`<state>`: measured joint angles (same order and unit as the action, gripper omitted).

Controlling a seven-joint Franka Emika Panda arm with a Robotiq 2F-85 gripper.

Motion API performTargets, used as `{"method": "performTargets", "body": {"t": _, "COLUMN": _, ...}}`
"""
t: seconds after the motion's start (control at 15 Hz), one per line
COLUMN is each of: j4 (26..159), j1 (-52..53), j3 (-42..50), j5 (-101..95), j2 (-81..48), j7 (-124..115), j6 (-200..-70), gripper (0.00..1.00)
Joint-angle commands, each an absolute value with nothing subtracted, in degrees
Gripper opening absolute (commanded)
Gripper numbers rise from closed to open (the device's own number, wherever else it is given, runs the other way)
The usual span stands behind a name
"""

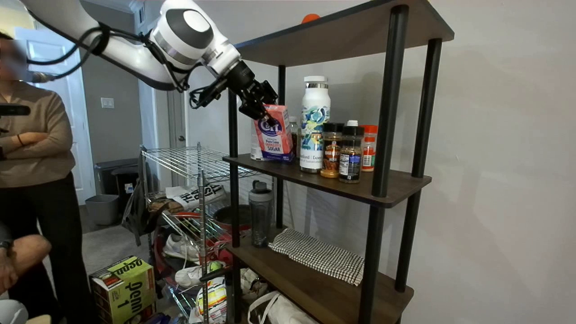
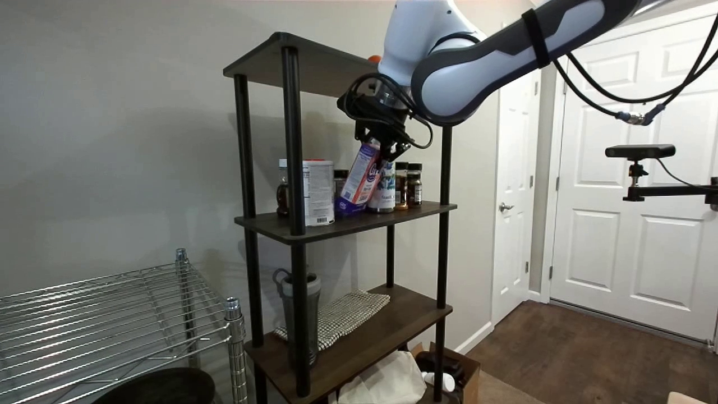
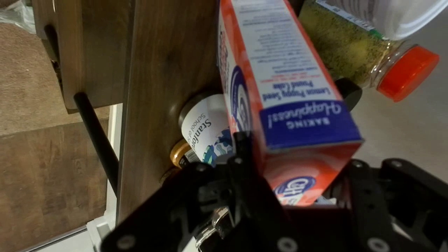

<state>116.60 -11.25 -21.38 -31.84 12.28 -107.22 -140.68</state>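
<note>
Pale wall (image 1: 504,135); dark shelf unit (image 1: 346,40) before it. Second board (image 1: 402,183): one sugar box (image 2: 359,182), tilted, near the end beside the wire rack (image 1: 180,157), clamped in the gripper (image 1: 270,110); base contact hard to judge. White canister (image 2: 320,193), near that end's corner. White bottle (image 1: 315,108), beside the box; spice jars (image 1: 331,155), toward the opposite end.
</note>
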Motion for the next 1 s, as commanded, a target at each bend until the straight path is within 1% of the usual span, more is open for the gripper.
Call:
{"method": "performTargets", "body": {"t": 0.0, "j4": 118.5, "j1": -6.4, "j3": -16.5, "j5": -32.4, "j2": 15.7, "j7": -105.9, "j6": -139.7, "gripper": 0.11}}
{"method": "performTargets", "body": {"t": 0.4, "j4": 120.6, "j1": -3.6, "j3": -14.2, "j5": -32.5, "j2": 18.0, "j7": -105.3, "j6": -138.0, "gripper": 0.11}}
{"method": "performTargets", "body": {"t": 0.93, "j4": 124.3, "j1": -2.9, "j3": -13.8, "j5": -32.4, "j2": 22.3, "j7": -102.8, "j6": -132.4, "gripper": 0.11}}
